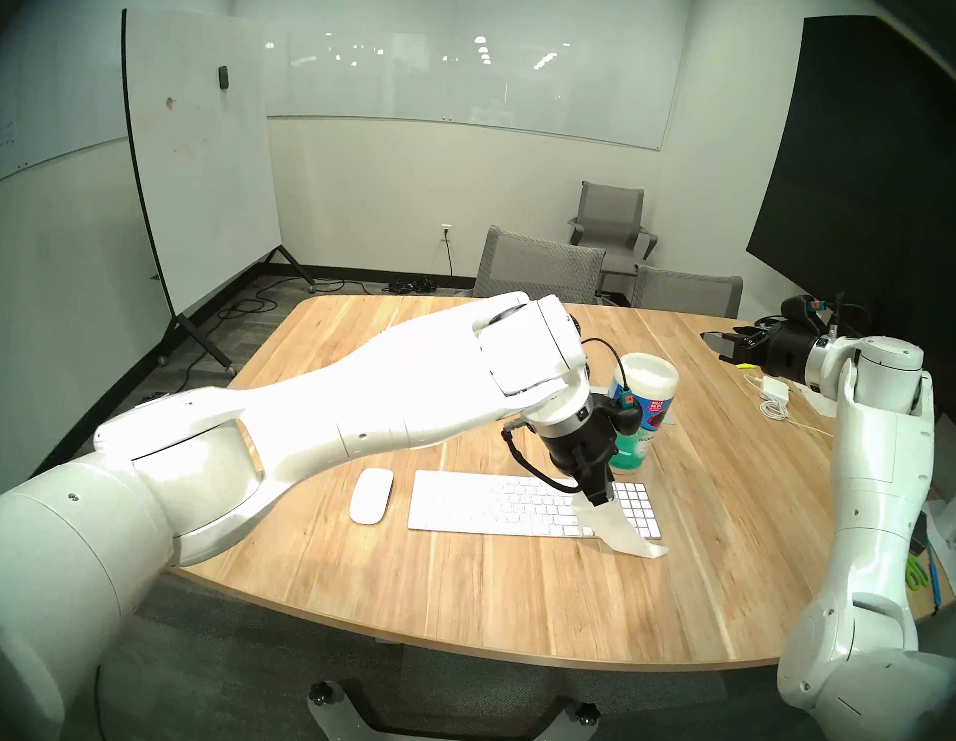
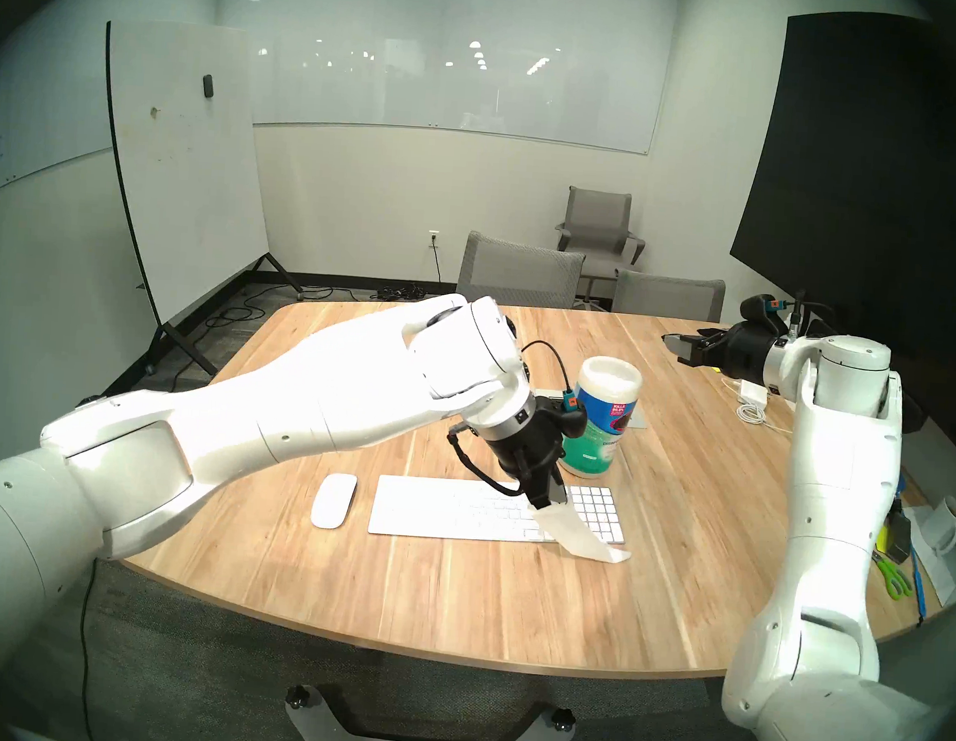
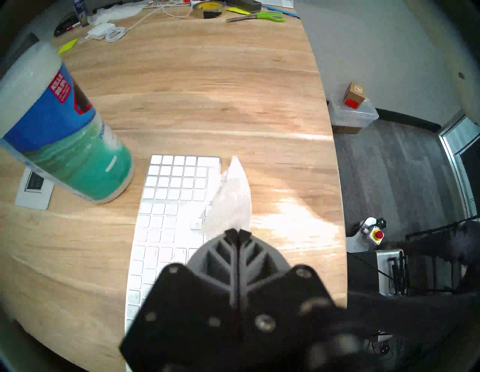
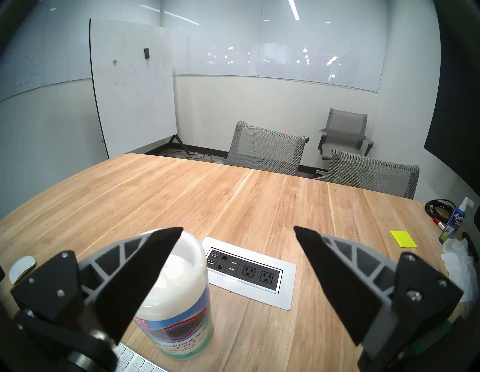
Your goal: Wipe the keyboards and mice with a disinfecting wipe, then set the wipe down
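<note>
Wooden table (image 1: 505,600), capped wipes canister (image 1: 639,418), left gripper (image 1: 601,501) clamping wipe (image 1: 619,532), right gripper (image 1: 729,345) spread empty

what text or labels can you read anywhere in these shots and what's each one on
"KILLS 99.9%" on the red patch of the wipes canister; smaller print under it is blurred.
"DISINFECTING WIPES" on the canister's front in the right wrist view; the lines below are too small to read.
"EXPO" on the spray bottle; the rest is unreadable.
Keyboard key legends, the whiteboard scribbles and the small cardboard box print: too faint or small.
</note>
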